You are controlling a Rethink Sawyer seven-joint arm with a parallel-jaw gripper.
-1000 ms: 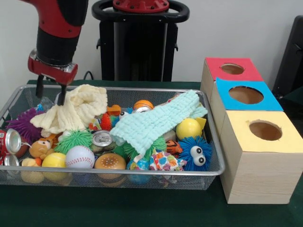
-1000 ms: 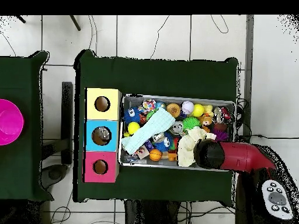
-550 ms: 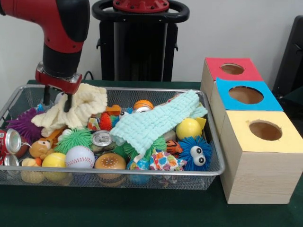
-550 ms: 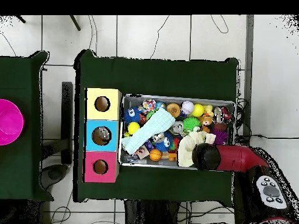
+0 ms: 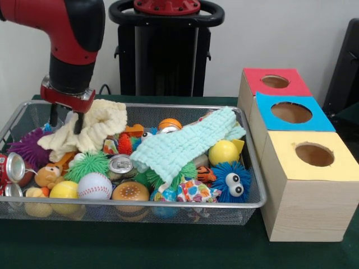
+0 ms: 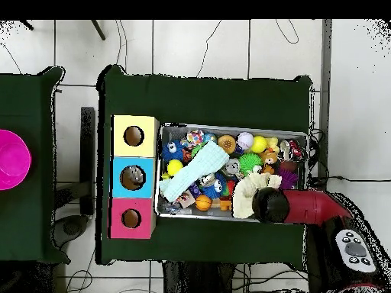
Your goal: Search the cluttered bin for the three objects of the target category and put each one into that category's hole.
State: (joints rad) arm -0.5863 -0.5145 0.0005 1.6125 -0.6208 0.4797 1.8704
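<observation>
While the jaws are open above it, the cream cloth lies bunched, ribbed and fluffy in the wire bin.

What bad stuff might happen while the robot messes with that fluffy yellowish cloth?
1. The cream cloth is draped over other toys, so if the tool lifts it, a corner might snag the purple spiky ball or the green one and drag it along.
2. The tool is near the wire bin's far wall and might bump it.
3. The floppy cloth could slip out partway up.
</observation>
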